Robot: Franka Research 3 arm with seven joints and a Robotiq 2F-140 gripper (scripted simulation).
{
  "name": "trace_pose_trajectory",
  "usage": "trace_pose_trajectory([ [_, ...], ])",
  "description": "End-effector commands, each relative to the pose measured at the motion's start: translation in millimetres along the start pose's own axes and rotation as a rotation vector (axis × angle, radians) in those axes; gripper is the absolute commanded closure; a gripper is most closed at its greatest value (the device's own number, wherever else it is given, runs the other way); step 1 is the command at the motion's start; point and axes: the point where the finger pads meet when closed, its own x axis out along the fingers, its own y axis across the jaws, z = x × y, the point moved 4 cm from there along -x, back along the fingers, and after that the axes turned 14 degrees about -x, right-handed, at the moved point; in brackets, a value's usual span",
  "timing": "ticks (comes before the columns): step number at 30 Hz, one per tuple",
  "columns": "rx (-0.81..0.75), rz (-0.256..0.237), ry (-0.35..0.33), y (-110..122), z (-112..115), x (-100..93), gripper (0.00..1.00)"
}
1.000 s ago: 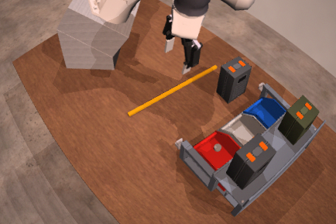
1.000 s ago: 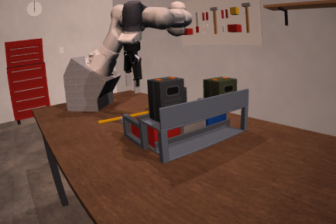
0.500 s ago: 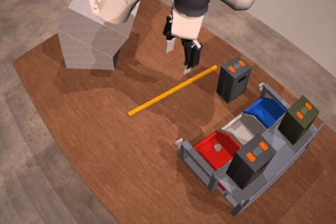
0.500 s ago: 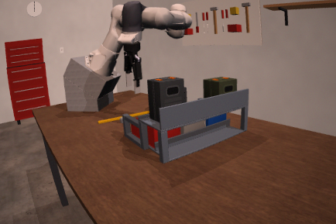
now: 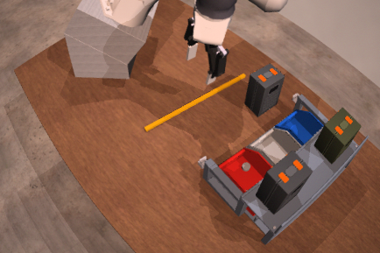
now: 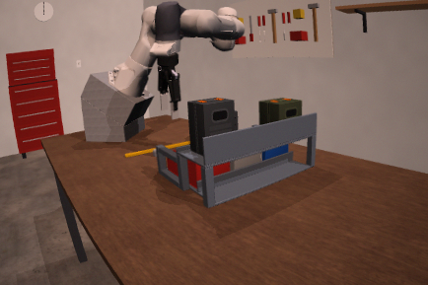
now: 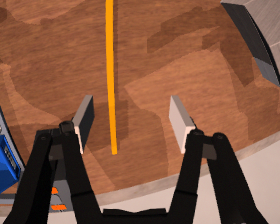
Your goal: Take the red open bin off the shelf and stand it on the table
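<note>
The red open bin (image 5: 236, 174) (image 6: 195, 176) sits at one end of the grey shelf (image 5: 316, 172) (image 6: 261, 138), with a round grey part (image 5: 246, 166) inside. The pale grey bin (image 5: 272, 144) (image 6: 247, 162) is beside it, and the blue bin (image 5: 302, 126) (image 6: 275, 153) (image 7: 0, 167) is at the other end. The open fronts of the bins face the robot base side. My gripper (image 5: 201, 66) (image 6: 169, 107) (image 7: 131, 106) is open and empty, high above the table and well away from the bins. The red bin is outside the wrist view.
A yellow rod (image 5: 194, 102) (image 6: 158, 149) (image 7: 110, 65) lies between the base and the shelf. A dark case (image 5: 263, 94) stands on the table near the blue end. Another dark case (image 5: 280, 188) (image 6: 197, 126) stands above the red bin's rear, and a green case (image 5: 334, 143) (image 6: 276, 111) on the shelf top.
</note>
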Motion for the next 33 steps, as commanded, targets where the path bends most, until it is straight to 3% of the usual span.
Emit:
trace_pose_trajectory([
  [1,-0.007,-0.206,0.132,8.3,6.9,1.6,0.43],
  [2,-0.002,-0.041,0.026,1.6,1.2,0.1,0.43],
  [6,-0.007,-0.206,0.132,8.1,5.6,1.7,0.43],
  [18,-0.007,-0.206,0.132,8.1,5.6,1.7,0.43],
  [19,-0.002,-0.044,0.025,1.5,0.3,0.3,0.43],
  [23,-0.007,-0.206,0.132,8.0,4.6,1.7,0.43],
  [33,-0.007,-0.206,0.132,8.0,4.6,1.7,0.43],
])
